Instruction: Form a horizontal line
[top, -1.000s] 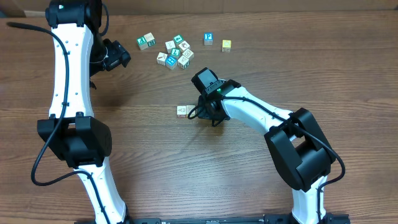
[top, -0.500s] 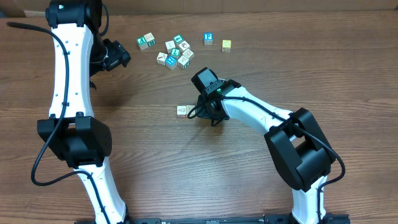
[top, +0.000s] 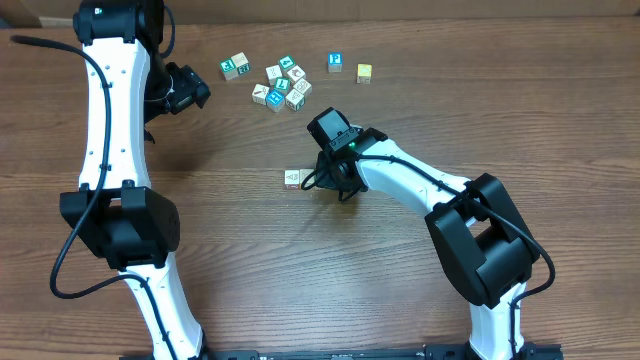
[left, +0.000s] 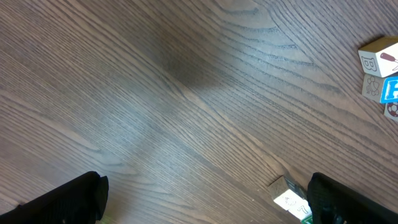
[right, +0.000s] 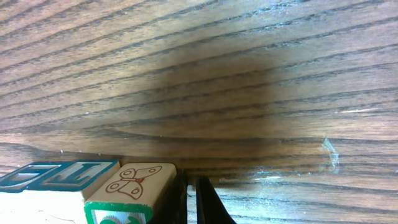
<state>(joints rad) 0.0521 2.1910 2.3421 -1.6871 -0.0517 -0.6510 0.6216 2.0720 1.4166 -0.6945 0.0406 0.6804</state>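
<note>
**Overhead.** The line (top: 293, 178) lies mid-tabletop (top: 400, 300), just beside the right claw (top: 325, 180), on the side toward the left arm. Two cubes of it show here, one whitish with a reddish mark; the claw partly covers the pale one that adjoins it. A jumble (top: 282, 85) of white and teal cubes sits well apart near the far edge, with a teal cube (top: 335, 62) and a yellow cube (top: 364, 72) beyond it. The left claw (top: 190, 90) hovers beside the jumble.

**Left wrist.** The left claw (left: 205, 196) has its fingers (left: 62, 202) set wide apart, with nothing between them. Cubes of the jumble (left: 379, 62) show at the frame's right edge. One more pale cube (left: 289, 200) lies close to the other finger.

**Right wrist.** The right claw (right: 191, 202) has its fingers (right: 179, 202) drawn together, leaving only a hairline gap and gripping nothing. The line (right: 134, 186) lies at lower left. Its butterfly cube (right: 140, 180), cream with a reddish outline and a green side face, touches the nearer finger. A letter cube (right: 56, 175) with teal characters touches the butterfly cube's far side.
</note>
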